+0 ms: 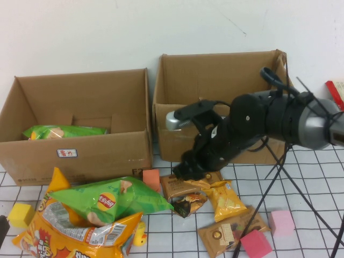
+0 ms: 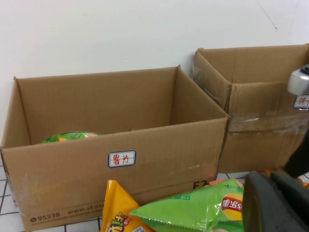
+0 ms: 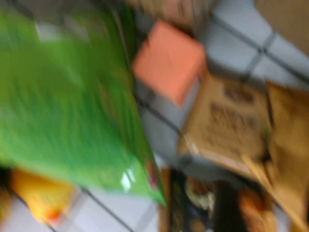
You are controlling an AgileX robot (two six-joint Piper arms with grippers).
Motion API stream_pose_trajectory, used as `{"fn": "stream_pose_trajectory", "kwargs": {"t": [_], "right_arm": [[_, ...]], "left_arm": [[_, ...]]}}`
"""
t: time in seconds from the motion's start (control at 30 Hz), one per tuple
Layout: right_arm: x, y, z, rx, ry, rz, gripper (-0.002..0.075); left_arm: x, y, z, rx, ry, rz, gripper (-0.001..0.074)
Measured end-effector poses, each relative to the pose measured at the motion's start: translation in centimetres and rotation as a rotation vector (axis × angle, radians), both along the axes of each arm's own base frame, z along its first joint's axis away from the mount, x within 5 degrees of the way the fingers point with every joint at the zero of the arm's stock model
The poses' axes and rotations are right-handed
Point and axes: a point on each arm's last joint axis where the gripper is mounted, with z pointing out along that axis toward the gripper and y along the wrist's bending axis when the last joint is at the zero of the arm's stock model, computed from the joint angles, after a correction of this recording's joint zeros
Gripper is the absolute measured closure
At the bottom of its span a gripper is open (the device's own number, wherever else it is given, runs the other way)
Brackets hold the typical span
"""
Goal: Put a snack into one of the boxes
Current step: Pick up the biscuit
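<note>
Snacks lie in a heap on the checked table in front of two open cardboard boxes. The left box holds a green chip bag; what the right box holds is hidden. My right gripper hangs low over a brown packet, beside a yellow-orange packet and a dark packet. In the right wrist view the brown packet and an orange cube are blurred. My left gripper is shut and empty, held well above the table.
A large orange chip bag lies under the green Lay's bag. Foam cubes are scattered about: yellow, orange, pink and magenta. Another brown packet lies at the front. Thin black cables cross the right side.
</note>
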Motion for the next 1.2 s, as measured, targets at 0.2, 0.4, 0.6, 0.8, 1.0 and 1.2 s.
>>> {"fn": "stream_pose_trajectory", "kwargs": {"t": [0.2, 0.4, 0.6, 0.8, 1.0, 1.2], "right_arm": [[0.9, 0.8, -0.7, 0.088, -0.047, -0.064, 0.0195], [1.5, 1.0, -2.3, 0.084, -0.052, -0.081, 0.0195], [1.7, 1.1, -4.0, 0.066, -0.033, -0.085, 0.0223], [1.8, 1.1, -4.5, 0.059, -0.038, -0.084, 0.0237], [1.8, 0.9, -4.6, 0.028, -0.047, -0.061, 0.0251], [1.5, 0.5, -4.3, -0.034, -0.044, -0.019, 0.028]], "left_arm": [[0.0, 0.0, 0.0, 0.005, -0.004, 0.002, 0.0736], [0.0, 0.0, 0.0, 0.007, -0.006, 0.004, 0.0736], [0.0, 0.0, 0.0, 0.009, -0.006, 0.005, 0.0736], [0.0, 0.1, 0.0, 0.015, -0.005, 0.006, 0.0736], [0.0, 0.1, 0.0, 0.015, -0.005, 0.006, 0.0736], [0.0, 0.1, 0.0, 0.017, -0.006, 0.005, 0.0736]]}}
